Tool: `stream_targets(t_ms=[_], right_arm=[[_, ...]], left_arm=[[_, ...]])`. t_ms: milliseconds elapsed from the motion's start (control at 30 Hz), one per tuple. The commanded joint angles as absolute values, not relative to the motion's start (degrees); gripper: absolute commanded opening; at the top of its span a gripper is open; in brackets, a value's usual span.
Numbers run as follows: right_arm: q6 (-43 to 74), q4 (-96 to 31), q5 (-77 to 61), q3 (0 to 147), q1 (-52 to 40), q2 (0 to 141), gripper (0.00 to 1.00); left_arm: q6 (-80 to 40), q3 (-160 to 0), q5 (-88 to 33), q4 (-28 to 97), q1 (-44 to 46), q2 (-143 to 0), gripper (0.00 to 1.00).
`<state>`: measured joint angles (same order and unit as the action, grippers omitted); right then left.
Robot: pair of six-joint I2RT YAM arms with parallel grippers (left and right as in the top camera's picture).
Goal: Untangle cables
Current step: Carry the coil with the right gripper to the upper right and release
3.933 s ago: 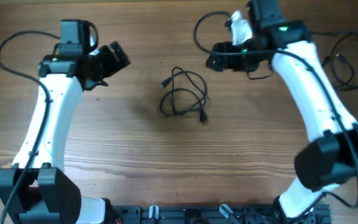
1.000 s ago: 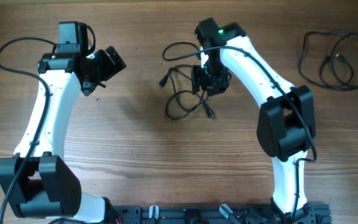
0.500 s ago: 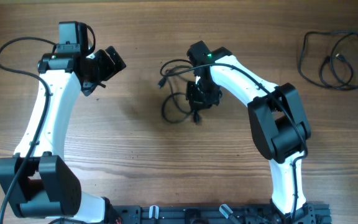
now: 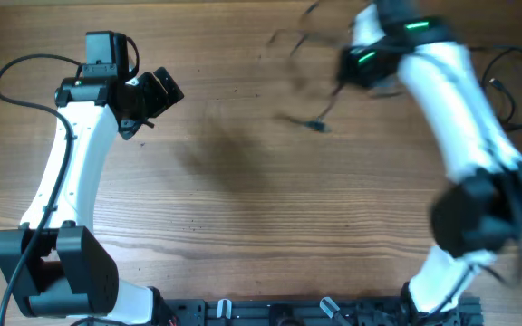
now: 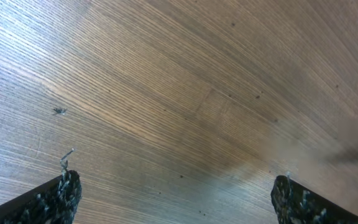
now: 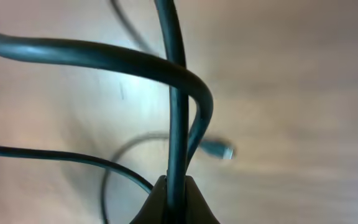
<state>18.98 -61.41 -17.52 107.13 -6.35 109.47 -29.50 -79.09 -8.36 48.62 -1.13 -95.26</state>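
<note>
- The right gripper (image 6: 176,198) has its two fingers squeezed tight on a thin black cable (image 6: 178,93). The cable goes straight out from between the fingertips.
- In this close view, another part of the same cable bends across the first part in a big loop.
- A small plug (image 6: 219,149) with a silver tip hangs past the loop, over the brown wooden table (image 6: 303,74).
- From above, the right arm (image 4: 460,109) looks blurry. Its gripper (image 4: 352,63) is near the far edge of the table (image 4: 243,208), a bit right of the middle.
- The cable (image 4: 302,45) hangs out from that gripper in thin, blurry loops. Its plug (image 4: 317,125) sits just left of the gripper and nearer to the robot. I cannot tell if the plug touches the wood.
- A second cable (image 4: 507,86) lies at the far right of the table, partly hidden behind the right arm.
- The left gripper (image 4: 159,89) is on the left side, well apart from both cables. Its fingers are spread wide and hold nothing.
- In the left close view, the two fingertips (image 5: 64,196) sit in the bottom corners with only bare wood between them.
</note>
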Motion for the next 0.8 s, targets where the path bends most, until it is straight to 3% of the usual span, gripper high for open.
stream_targets(t_ms=[0, 167, 400, 533, 567, 633, 667, 767], right_arm=[[17.21, -60.18, -13.93, 109.71, 5.76, 100.47, 0.04], [19.84, -61.36, -13.37, 109.38, 24.58, 100.97, 0.04], [20.97, -65.87, -13.28, 109.36, 39.77, 102.41, 0.07], [20.97, -65.06, -8.34, 109.36, 41.28, 104.01, 0.33], [20.99, -64.40, -7.66, 109.36, 41.28, 104.62, 0.46], [20.97, -63.70, -7.81, 109.38, 41.25, 105.67, 0.87], [20.99, -63.92, -7.90, 109.38, 41.25, 105.97, 0.97], [19.53, -65.82, -13.37, 109.43, 41.25, 105.30, 1.00]], left_arm=[[-30.30, -78.63, -7.60, 48.51, -0.97, -95.77, 1.00], [-30.30, -78.63, -7.60, 48.51, -0.97, -95.77, 1.00], [-30.30, -78.63, -7.60, 48.51, -0.97, -95.77, 1.00], [-30.30, -78.63, -7.60, 48.49, -0.97, -95.77, 1.00], [-30.30, -78.63, -7.60, 48.51, -0.97, -95.77, 1.00], [-30.30, -78.63, -7.60, 48.51, -0.97, -95.77, 1.00], [-30.30, -78.63, -7.60, 48.51, -0.97, -95.77, 1.00], [-30.30, -78.63, -7.60, 48.51, -0.97, -95.77, 1.00]])
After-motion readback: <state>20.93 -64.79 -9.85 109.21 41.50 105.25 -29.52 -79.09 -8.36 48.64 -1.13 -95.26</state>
